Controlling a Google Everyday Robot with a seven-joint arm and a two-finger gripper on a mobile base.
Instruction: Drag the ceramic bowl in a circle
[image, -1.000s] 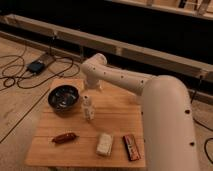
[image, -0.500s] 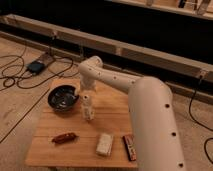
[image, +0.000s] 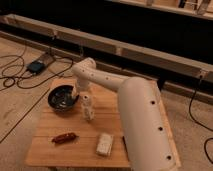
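Observation:
The ceramic bowl (image: 62, 98) is round, dark and glossy with pale reflections inside. It sits on the back left part of the wooden table (image: 55, 155). My white arm reaches in from the lower right, bends at an elbow (image: 85, 67) and drops down to the bowl. The gripper (image: 76, 93) is at the bowl's right rim, partly hidden by the wrist. Whether it touches the rim cannot be made out.
A small pale bottle (image: 88, 107) stands upright just right of the bowl, close to the gripper. A red-brown snack (image: 64, 137) and a white packet (image: 104, 143) lie near the front edge. Cables and a blue device (image: 37, 65) lie on the floor at the left.
The arm has swung left and forward, and the gripper has come down to the bowl's right rim. The arm now hides the dark bar at the table's front right.

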